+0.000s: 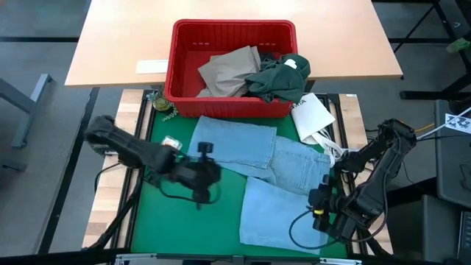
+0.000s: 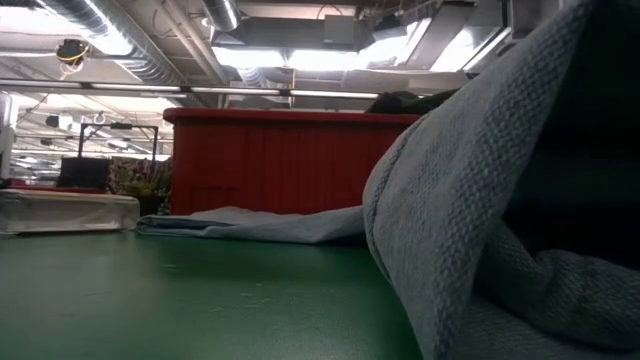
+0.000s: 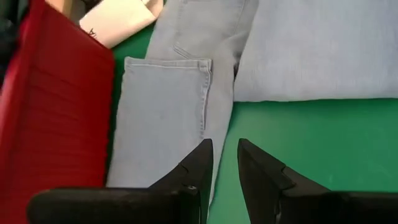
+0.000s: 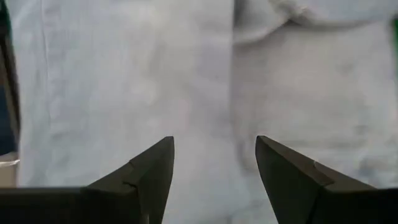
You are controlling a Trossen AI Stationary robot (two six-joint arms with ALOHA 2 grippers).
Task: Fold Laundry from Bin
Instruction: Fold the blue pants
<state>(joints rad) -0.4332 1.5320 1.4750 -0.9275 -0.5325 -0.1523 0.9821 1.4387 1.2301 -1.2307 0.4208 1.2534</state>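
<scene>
The red bin (image 1: 234,68) stands at the far side of the green surface (image 1: 176,221), its near wall facing the arms; inside it a tan garment (image 1: 229,70) lies beside a dark green garment (image 1: 280,77) that is heaped against one end and drapes over the rim. A light blue garment (image 1: 272,173), jeans-like with a hemmed leg visible in the left wrist view, is spread flat on the surface just in front of the bin, one leg edge lying along the bin's near wall and the rest folded back away from the bin. A white packet (image 1: 313,116) lies beside the bin's corner under the green garment, partly touching the light blue garment. The left gripper (image 1: 207,171) sits at the garment's edge farther from the packet, in front of the bin; its fingers (image 3: 199,165) stand a narrow gap apart with nothing between them, tips over the boundary of cloth and surface. The right gripper (image 1: 322,197) hangs over the garment's portion farthest from the bin, on the packet's side; its fingers (image 4: 155,165) are spread wide and empty, with pale cloth filling the view beyond them. From table height, a fold of the light blue garment (image 2: 470,200) rises close to the camera, and the bin shows behind it.
</scene>
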